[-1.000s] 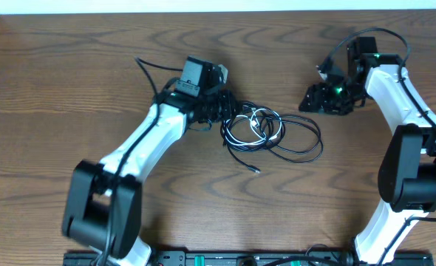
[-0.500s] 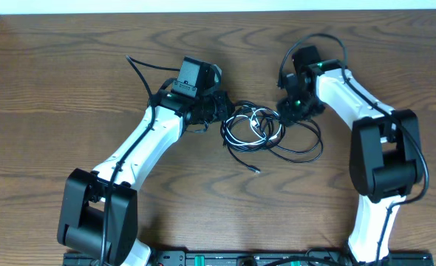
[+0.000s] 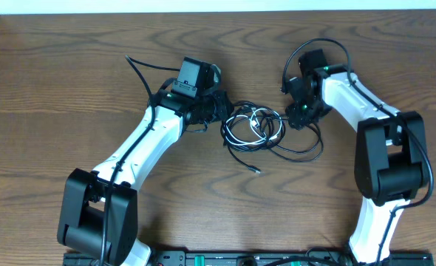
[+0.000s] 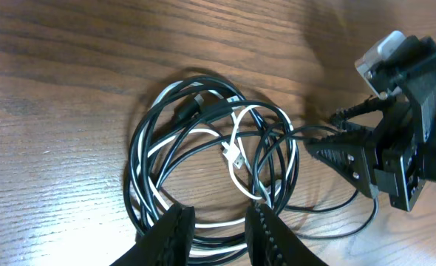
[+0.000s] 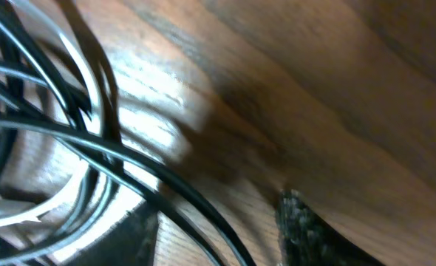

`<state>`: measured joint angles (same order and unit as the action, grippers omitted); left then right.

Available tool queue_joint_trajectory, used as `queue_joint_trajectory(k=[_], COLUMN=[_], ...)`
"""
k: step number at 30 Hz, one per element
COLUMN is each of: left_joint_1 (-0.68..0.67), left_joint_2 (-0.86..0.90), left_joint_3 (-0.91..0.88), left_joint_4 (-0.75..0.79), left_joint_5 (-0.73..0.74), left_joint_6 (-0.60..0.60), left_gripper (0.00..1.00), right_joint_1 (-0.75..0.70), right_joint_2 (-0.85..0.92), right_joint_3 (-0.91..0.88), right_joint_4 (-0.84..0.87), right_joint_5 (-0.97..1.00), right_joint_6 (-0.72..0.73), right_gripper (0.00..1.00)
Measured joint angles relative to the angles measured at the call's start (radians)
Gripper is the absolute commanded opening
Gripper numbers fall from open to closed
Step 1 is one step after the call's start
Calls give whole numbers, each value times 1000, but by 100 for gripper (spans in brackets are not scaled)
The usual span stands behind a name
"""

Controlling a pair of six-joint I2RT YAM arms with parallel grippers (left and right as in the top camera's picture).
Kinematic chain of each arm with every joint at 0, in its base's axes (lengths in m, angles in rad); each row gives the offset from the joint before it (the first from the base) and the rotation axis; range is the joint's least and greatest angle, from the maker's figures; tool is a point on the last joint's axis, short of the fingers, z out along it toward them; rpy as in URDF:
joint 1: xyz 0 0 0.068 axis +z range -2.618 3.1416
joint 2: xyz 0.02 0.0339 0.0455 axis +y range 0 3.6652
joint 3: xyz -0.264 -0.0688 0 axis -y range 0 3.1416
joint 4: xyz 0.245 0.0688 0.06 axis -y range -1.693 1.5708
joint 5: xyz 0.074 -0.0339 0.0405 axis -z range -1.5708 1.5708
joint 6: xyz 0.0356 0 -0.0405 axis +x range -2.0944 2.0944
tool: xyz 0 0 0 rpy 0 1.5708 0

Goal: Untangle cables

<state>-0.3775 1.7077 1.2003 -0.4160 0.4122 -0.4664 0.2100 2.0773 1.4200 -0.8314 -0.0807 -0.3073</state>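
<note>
The cables [image 3: 256,129] lie as one tangle of black loops with a shorter white cord [image 3: 259,118] through it, at the table's middle. A loose black end [image 3: 256,171] trails toward the front. My left gripper [image 3: 219,111] is at the tangle's left edge. In the left wrist view it [image 4: 216,230] is open, and the near edge of the coil [image 4: 203,155] and the white cord [image 4: 236,151] lie on the table below its fingers. My right gripper [image 3: 299,116] is at the tangle's right edge. In the blurred right wrist view it [image 5: 218,236] is open, with a black strand [image 5: 166,188] running between its fingers.
The right gripper's fingers [image 4: 343,154] show in the left wrist view, close to the coil's right side. Thick black wires [image 3: 138,68] loop off the left arm and the right arm [image 3: 323,44]. The wooden table [image 3: 70,96] ends at a white strip along the back.
My right arm swung in from the far right to the tangle's right edge, then shifted slightly. The left arm and the cables have barely moved.
</note>
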Motion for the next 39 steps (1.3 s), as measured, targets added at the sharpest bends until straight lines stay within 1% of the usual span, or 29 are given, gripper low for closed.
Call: queue_joint_trajectory(k=[1, 3, 8, 11, 13, 15, 18, 20, 21, 23, 26, 33, 35, 37, 39], left_joint_1=[0, 0, 0, 0, 0, 0, 0, 0, 0, 0, 0, 0, 0, 0, 0], left_joint_2=[0, 0, 0, 0, 0, 0, 0, 0, 0, 0, 1, 2, 2, 2, 2], left_joint_3=[0, 0, 0, 0, 0, 0, 0, 0, 0, 0, 0, 0, 0, 0, 0], left_joint_4=[0, 0, 0, 1, 0, 1, 1, 6, 16, 42, 124, 244, 257, 264, 264], left_joint_5=[0, 0, 0, -1, 0, 0, 0, 0, 0, 8, 51, 145, 157, 162, 161], left_joint_6=[0, 0, 0, 0, 0, 0, 0, 0, 0, -2, -1, -2, -2, 4, 6], left_gripper=[30, 30, 30, 30, 30, 30, 30, 30, 35, 40, 44, 63, 65, 69, 70], right_joint_1=[0, 0, 0, 2, 2, 2, 2, 2, 2, 2, 2, 2, 2, 2, 2], right_joint_2=[-11, -15, -13, 4, 1, -37, -140, -198, -246, -288, -302, -302, -302, -302, -302], right_joint_3=[-18, -27, -18, 41, 130, 228, 283, 293, 299, 301, 301, 301, 301, 301, 301], right_joint_4=[19, 34, 36, -48, -100, -134, -161, -166, -174, -188, -198, -212, -212, -212, -214], right_joint_5=[0, -1, -50, -157, -265, -389, -505, -547, -580, -610, -630, -658, -669, -676, -682], right_joint_6=[4, 21, 128, 161, 165, 165, 164, 164, 164, 164, 164, 164, 164, 164, 164], right_gripper=[15, 1, 1, 1, 1, 1, 1, 1, 1, 1, 1, 1, 1, 1, 1])
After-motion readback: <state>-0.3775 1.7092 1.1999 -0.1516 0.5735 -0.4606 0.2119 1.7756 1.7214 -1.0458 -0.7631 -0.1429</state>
